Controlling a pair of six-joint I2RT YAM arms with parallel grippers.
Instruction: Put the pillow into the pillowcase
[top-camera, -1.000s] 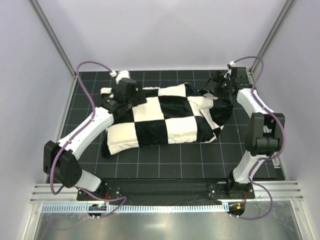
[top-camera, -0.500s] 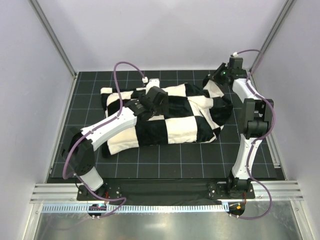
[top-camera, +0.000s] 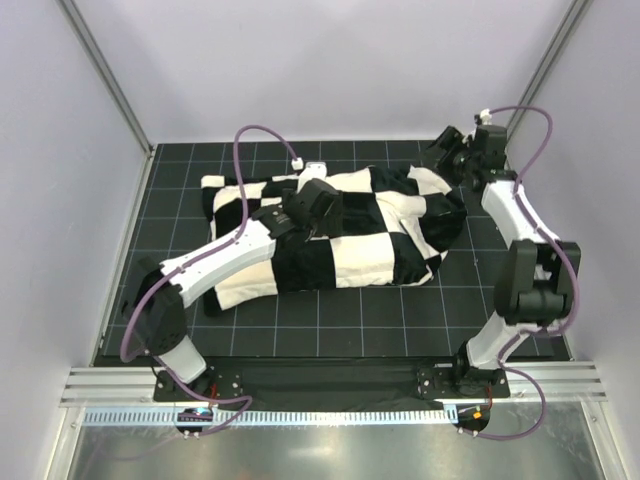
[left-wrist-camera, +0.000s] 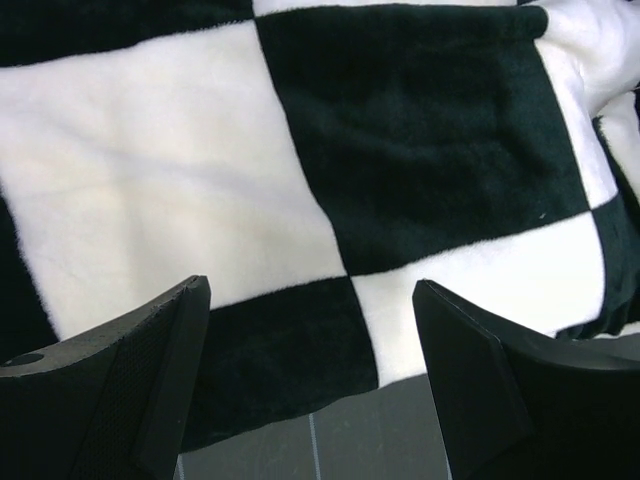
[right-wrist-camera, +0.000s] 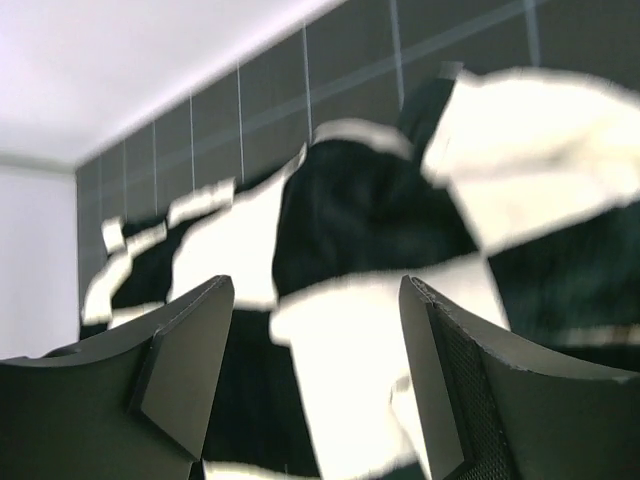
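Observation:
The pillowcase (top-camera: 340, 240), plush with large black and white squares, lies full and rumpled across the black grid mat (top-camera: 330, 320). No plain cream pillow shows; it is hidden. My left gripper (top-camera: 322, 212) hovers over the middle of the pillowcase, open and empty. The left wrist view shows it (left-wrist-camera: 310, 300) above the checked plush (left-wrist-camera: 200, 190) near its edge, with the mat (left-wrist-camera: 330, 440) below. My right gripper (top-camera: 450, 158) is open and empty at the back right, just off the pillowcase's right end. The right wrist view (right-wrist-camera: 315, 290) looks along the crumpled pillowcase (right-wrist-camera: 370, 220).
Pale walls with metal frame posts (top-camera: 100, 80) close in the mat on three sides. The back wall (right-wrist-camera: 120, 60) stands close behind the right gripper. Purple cables (top-camera: 255, 135) loop above both arms. A metal rail (top-camera: 320, 390) runs along the near edge.
My left gripper has moved right, from the pillowcase's left end to its middle. My right gripper has risen a little, staying just off the pillowcase's right end.

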